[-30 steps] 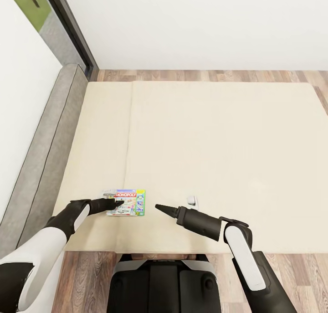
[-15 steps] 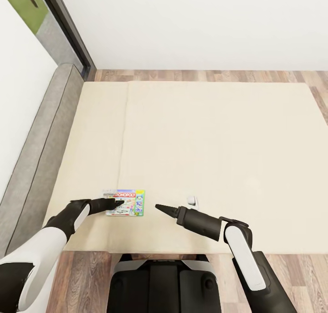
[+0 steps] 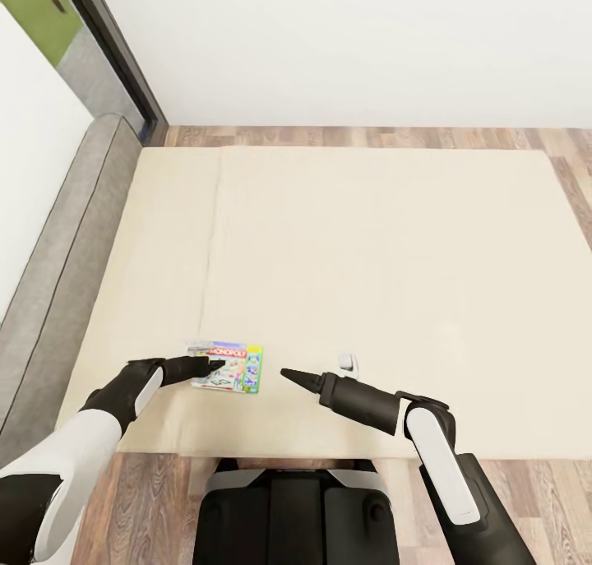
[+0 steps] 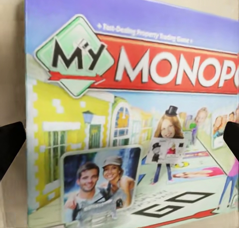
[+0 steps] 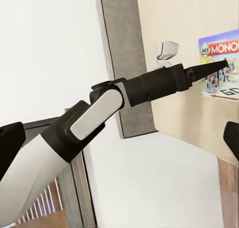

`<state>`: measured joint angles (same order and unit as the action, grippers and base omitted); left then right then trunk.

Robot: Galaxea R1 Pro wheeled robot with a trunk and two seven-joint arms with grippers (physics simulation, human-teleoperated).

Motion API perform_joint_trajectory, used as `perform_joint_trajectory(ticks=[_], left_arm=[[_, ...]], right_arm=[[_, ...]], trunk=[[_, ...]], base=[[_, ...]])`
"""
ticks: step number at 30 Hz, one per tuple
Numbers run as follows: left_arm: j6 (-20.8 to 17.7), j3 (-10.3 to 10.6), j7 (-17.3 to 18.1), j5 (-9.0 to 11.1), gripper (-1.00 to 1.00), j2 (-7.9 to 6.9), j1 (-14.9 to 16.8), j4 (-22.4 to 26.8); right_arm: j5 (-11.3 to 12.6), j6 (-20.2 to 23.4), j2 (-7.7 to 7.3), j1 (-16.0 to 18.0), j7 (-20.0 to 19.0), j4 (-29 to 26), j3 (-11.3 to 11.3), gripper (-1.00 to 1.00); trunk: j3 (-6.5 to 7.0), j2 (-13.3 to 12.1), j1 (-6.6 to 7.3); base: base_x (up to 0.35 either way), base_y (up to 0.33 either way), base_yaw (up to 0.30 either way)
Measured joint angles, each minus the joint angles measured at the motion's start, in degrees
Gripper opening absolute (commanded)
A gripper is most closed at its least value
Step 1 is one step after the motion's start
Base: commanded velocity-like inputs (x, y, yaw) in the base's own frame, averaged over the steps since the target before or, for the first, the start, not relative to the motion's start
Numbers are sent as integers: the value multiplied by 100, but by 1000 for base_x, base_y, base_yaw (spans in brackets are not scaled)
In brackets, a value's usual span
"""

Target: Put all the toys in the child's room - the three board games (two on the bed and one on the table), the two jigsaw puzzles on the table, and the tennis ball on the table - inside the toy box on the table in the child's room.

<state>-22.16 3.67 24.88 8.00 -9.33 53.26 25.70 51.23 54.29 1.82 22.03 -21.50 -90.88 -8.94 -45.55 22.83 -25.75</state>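
A board game [image 3: 234,368] with a pale multicoloured "My Monopoly" cover is held above the beige bed [image 3: 370,244], near its front edge. My left gripper [image 3: 215,367] holds the game's left part. Seen close in the left wrist view, the cover [image 4: 129,113] spreads between the two fingertips [image 4: 9,146], which stand wide apart. To the right of the game, over bare mattress, my right gripper [image 3: 286,374] is open and empty. The right wrist view looks across at my left arm [image 5: 99,108] and the game [image 5: 219,86].
A low grey headboard [image 3: 57,244] runs along the bed's left side, with a dark-framed window [image 3: 115,47] behind it. Wood floor [image 3: 370,136] and a white wall lie beyond the bed. A small white piece [image 3: 348,361] sits by my right forearm.
The whole view has shifted, so the bed and headboard sit further left in the picture. The game has stayed in my left gripper and turned slightly. Both arms keep their pose.
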Motion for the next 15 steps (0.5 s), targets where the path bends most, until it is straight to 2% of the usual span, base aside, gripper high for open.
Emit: perform_joint_trajectory(ticks=[3, 15], left_arm=[[-2, 0, 2, 1, 100, 0, 0, 2], [-4, 1, 8, 3, 100, 1, 0, 6]], right_arm=[[1, -1, -1, 0, -1, 1, 0, 100], [1, -1, -1, 0, -2, 2, 0, 100]], trunk=[[0, 0, 0], [0, 0, 0]], base=[[0, -105, 0], [0, -8, 0]])
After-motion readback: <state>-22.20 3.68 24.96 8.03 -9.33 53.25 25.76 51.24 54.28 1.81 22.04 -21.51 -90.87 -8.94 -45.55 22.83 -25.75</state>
